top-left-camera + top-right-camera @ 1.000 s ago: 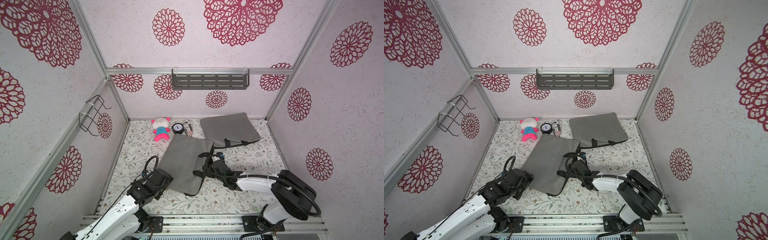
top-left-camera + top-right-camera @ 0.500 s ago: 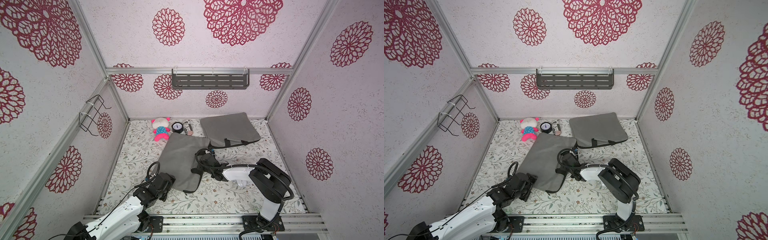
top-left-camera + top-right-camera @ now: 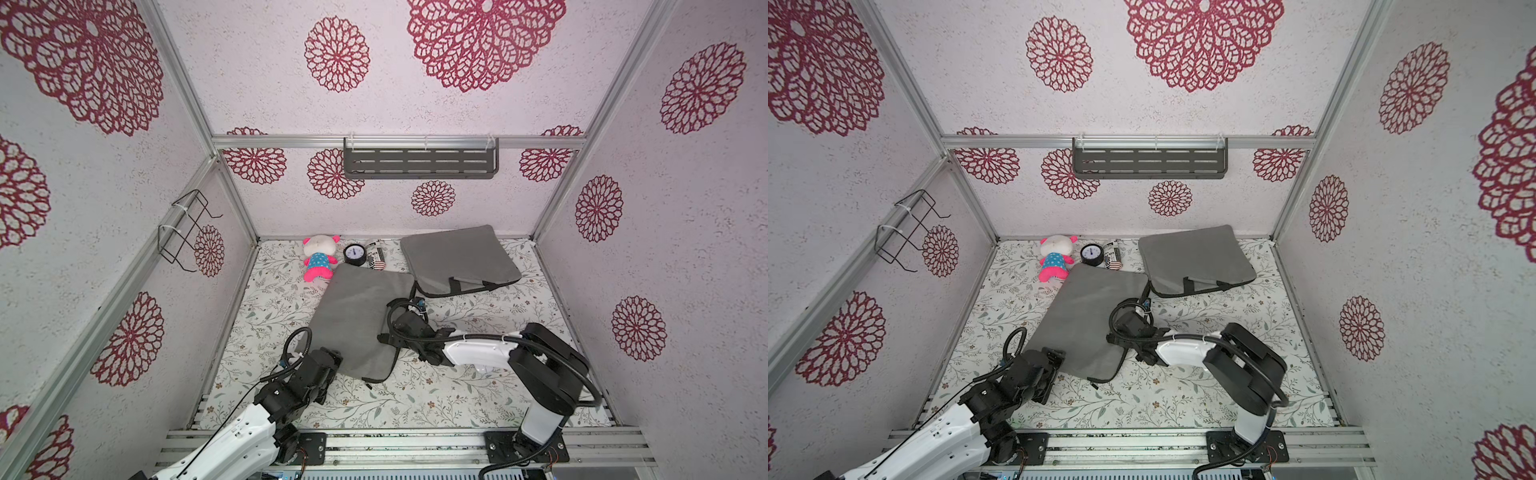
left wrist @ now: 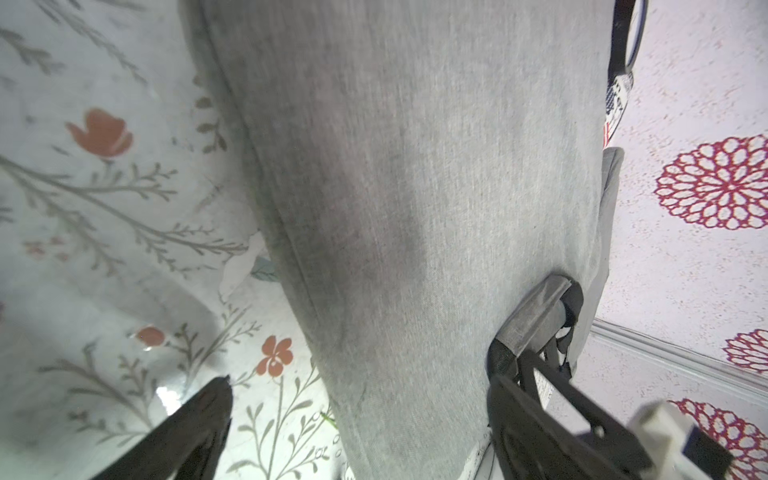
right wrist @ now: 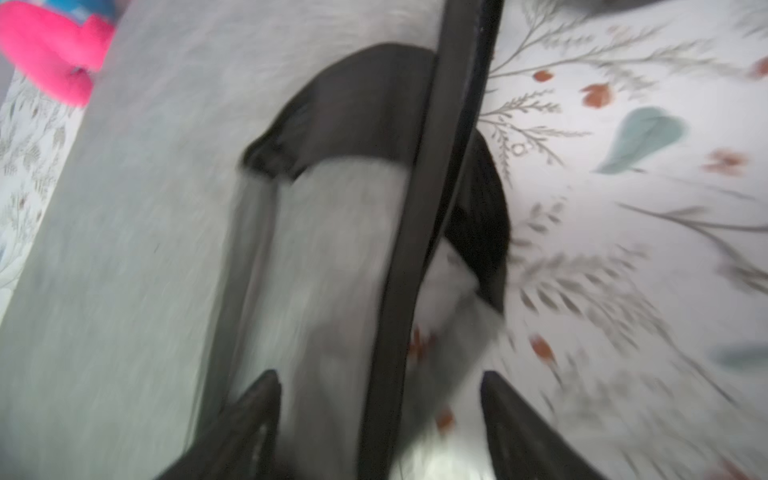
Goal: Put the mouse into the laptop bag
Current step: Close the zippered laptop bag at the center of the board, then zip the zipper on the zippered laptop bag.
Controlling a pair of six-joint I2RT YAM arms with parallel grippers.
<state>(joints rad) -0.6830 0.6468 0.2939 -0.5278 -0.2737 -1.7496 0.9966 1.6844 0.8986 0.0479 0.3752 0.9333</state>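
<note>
The mouse is mostly hidden under my right forearm. The grey laptop bag (image 3: 357, 316) (image 3: 1088, 311) lies flat in the middle of the floral table. My left gripper (image 3: 328, 360) (image 4: 361, 399) is open at the bag's near corner, and the grey fabric (image 4: 415, 166) runs between its spread fingers. My right gripper (image 3: 392, 332) (image 5: 380, 390) is open at the bag's right edge, by the black handle (image 5: 353, 104). The bag's black zip edge (image 5: 436, 166) passes between its fingertips, which do not pinch it. That view is blurred.
A second grey bag (image 3: 453, 257) lies at the back right. A pink plush toy (image 3: 319, 257), a small black clock (image 3: 354, 253) and a can (image 3: 376, 257) sit along the back wall. A grey shelf (image 3: 419, 162) and a wire rack (image 3: 187, 228) hang on the walls.
My right gripper has moved left, from beside the bag onto its right edge, and that arm's elbow has swung to the left. The left arm has stayed near the bag's corner.
</note>
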